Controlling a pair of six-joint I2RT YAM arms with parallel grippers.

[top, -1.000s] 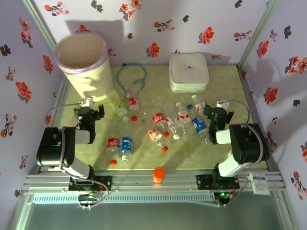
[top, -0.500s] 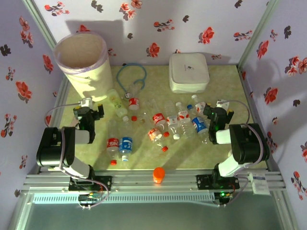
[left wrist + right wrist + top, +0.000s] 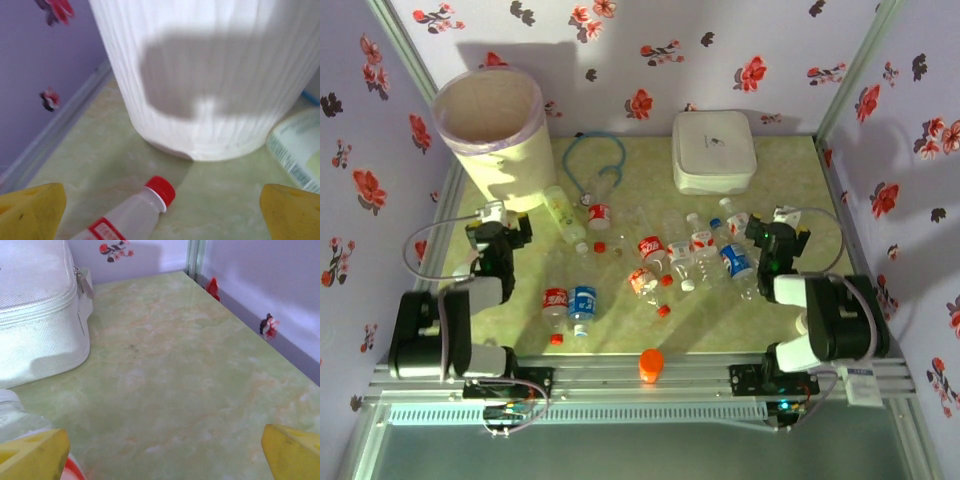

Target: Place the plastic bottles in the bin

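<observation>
Several plastic bottles [image 3: 650, 250] lie scattered across the middle of the green table, with red, blue or yellowish labels. The bin [image 3: 488, 122], cream-white with a lilac bag at its rim, stands at the back left. My left gripper [image 3: 500, 228] is open just in front of the bin. In the left wrist view the bin's wall [image 3: 210, 75] is close ahead. A red-capped bottle [image 3: 145, 205] lies between the left gripper's [image 3: 162, 217] yellow fingertips [image 3: 30, 212], untouched. My right gripper [image 3: 777, 238] is open beside the right-hand bottles. In the right wrist view a bottle [image 3: 17, 422] lies beside the right gripper's [image 3: 165, 460] left fingertip.
A flat white zipped box [image 3: 714, 150] sits at the back right, its side [image 3: 35, 315] near my right gripper. A blue cable loop [image 3: 595, 160] lies between bin and box. An orange knob [image 3: 651, 363] rests on the front rail. A yellowish-label bottle [image 3: 300, 150] lies by the bin's base.
Both arms have shifted a little: the left wrist has edged toward the bin, and the right arm's elbow has dropped back toward the front rail. The bottles have not moved.
</observation>
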